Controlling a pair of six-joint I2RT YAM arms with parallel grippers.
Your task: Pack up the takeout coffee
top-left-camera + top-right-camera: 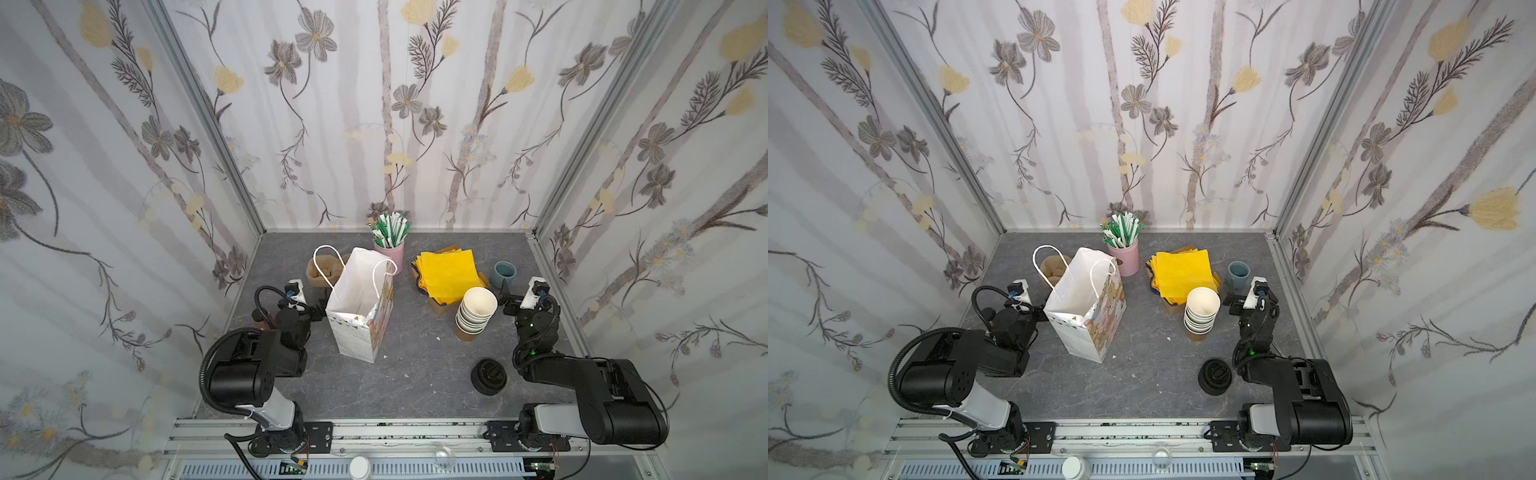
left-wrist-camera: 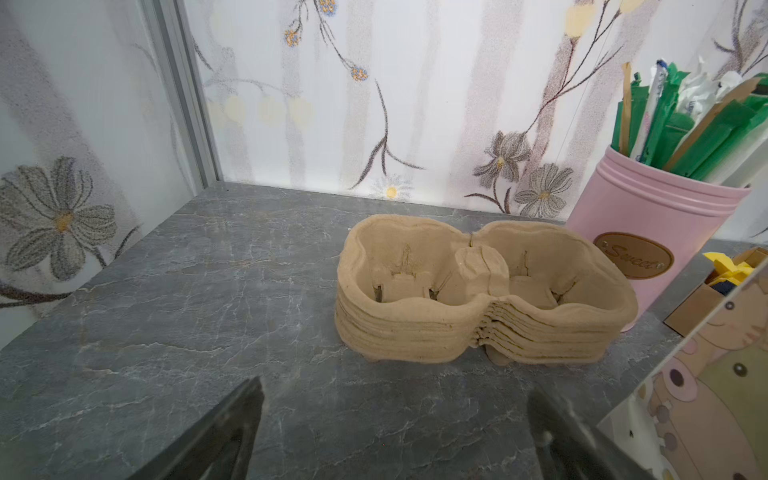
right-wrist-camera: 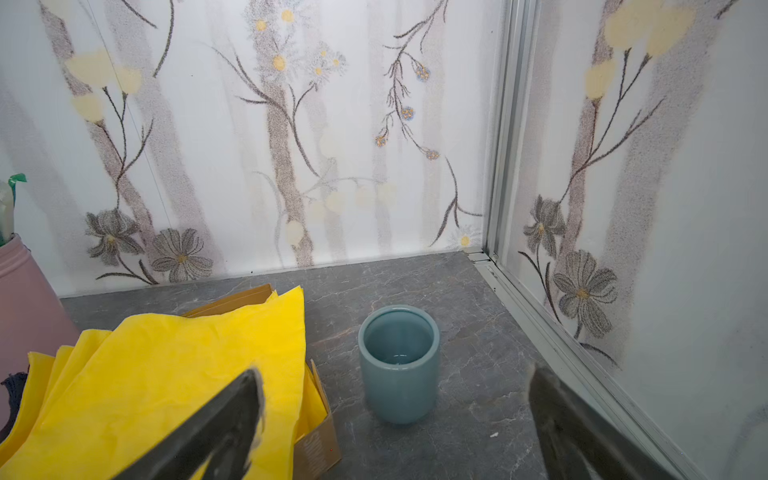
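- The takeout coffee (image 1: 263, 321) is standing on the bench (image 1: 399, 386) near its left edge, just beside the left arm's wrist. The arm is lying between it and the white paper bag (image 1: 360, 305).
- The arm and its cable loop are hiding most of the cup. In a top view only a sliver of dull brownish side under a dark top is showing, and neither wrist view is catching it.
- The left jaws are standing wide open and holding nothing, with only their tips entering the left wrist view.
- The right jaws are likewise gaping empty, their tips showing inside the frame.
- The bag is covering part of the stack of pulp cup carriers (image 2: 478, 299) in both top views.
- The pink canister (image 2: 656, 249) of wrapped straws is wearing an oval label reading "Sweet".
- The cardboard box (image 3: 316, 440) under the yellow napkins (image 3: 174, 374) is bearing print too cropped to read.
- The bag's side is showing a cartoon pattern with no legible words.
- The blue-grey ceramic cup (image 3: 399, 370) is sitting upright in front of the right jaws.
- The stack of lidless cups (image 1: 476, 316) and the pile of black lids (image 1: 489, 376) are resting well apart from the coffee.
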